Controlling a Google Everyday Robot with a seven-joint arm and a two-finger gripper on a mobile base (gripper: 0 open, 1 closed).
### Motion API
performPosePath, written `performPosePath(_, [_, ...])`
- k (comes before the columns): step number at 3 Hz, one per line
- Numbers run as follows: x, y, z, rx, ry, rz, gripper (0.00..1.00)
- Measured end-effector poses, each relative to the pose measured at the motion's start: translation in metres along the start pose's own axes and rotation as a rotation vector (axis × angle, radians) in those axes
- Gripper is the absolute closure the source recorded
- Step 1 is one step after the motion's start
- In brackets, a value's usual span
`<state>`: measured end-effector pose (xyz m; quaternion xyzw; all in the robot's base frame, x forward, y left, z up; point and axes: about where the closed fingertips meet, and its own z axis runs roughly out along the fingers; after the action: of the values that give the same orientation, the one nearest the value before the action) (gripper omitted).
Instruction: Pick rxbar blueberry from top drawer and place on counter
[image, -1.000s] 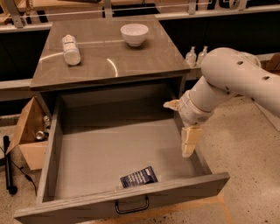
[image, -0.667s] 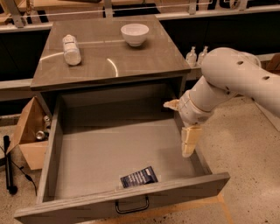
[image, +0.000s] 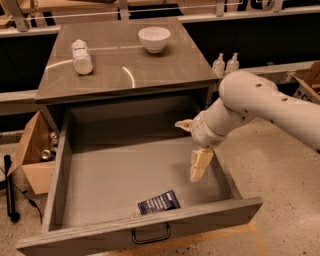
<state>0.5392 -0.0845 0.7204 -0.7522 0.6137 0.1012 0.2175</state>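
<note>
The rxbar blueberry (image: 159, 202), a flat navy wrapper with white print, lies on the floor of the open top drawer (image: 55, 175) near its front panel, a little right of the middle. My gripper (image: 192, 145) hangs over the right part of the drawer, above and to the right of the bar, apart from it. Its tan fingers (image: 200, 165) are spread open and hold nothing. The counter (image: 165, 70) is the grey-brown top behind the drawer.
On the counter stand a white bowl (image: 154, 38) at the back and a white bottle (image: 81, 56) lying at the left. Two small bottles (image: 225, 64) stand on a ledge to the right. A cardboard box (image: 32, 155) sits on the floor to the left.
My gripper has shifted a little to the left over the drawer, nearer the bar. The bar and the drawer have not moved.
</note>
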Motion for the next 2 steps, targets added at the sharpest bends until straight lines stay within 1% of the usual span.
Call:
performPosePath(1, [-0.012, -0.007, 0.033, -0.020, -0.072, -0.001, 0.00])
performPosePath(2, [-0.020, -0.003, 0.062, -0.063, -0.131, -0.001, 0.00])
